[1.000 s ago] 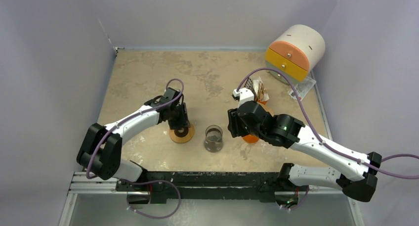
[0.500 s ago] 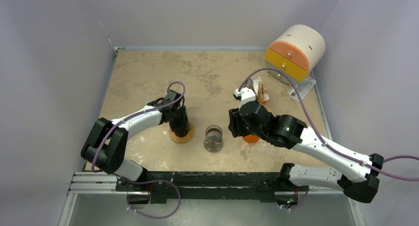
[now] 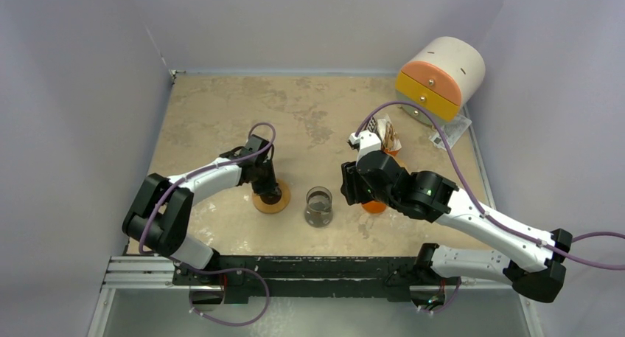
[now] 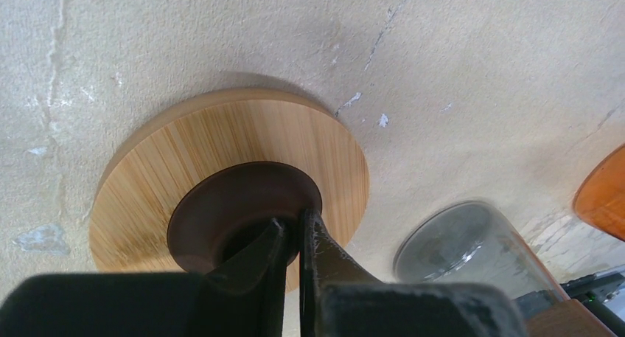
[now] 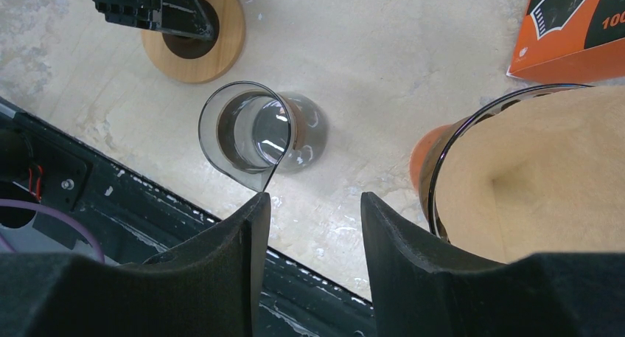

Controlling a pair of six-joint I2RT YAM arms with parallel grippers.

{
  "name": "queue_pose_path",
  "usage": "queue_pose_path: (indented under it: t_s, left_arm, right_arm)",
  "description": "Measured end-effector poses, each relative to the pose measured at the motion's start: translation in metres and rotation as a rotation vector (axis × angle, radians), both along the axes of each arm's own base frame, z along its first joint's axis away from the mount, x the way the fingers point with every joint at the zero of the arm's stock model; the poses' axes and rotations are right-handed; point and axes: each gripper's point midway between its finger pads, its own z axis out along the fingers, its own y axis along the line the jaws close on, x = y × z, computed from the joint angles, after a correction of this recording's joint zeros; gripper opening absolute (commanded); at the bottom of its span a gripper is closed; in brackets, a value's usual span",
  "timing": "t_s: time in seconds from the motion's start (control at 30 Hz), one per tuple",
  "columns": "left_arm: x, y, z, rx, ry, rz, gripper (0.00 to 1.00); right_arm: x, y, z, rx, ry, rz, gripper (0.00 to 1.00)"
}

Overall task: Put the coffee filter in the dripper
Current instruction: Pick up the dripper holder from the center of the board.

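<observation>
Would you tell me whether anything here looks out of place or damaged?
Nothing is spilled or broken. The only oddity is the white-and-orange drawer cabinet at the far right corner, standing upright by a plastic bag; the tabletop is stained and cracked.

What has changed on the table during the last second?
The left arm shifted slightly and the left pincer closed on the dark brown ring in the middle of the round bamboo disc. The right pincer, open, the clear glass beaker and the orange-based glass cone holding tan paper stayed in place.
</observation>
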Motion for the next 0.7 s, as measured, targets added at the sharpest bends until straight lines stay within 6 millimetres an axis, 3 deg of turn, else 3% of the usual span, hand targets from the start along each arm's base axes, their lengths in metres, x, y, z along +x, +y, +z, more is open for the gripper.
queue_pose_path:
  t_s: [0.4,0.7]
  left_arm:
    - [-0.001,0.0,0.006,-0.01,-0.016,-0.006,0.0]
    - [-0.006,-0.002,0.047,-0.066,-0.098,-0.04,0.0]
  right_arm:
    - [0.0,0.0,0.0,0.0,0.001,0.0,0.52]
    - [-0.001,0.001,0.0,0.006,0.005,0.006,0.53]
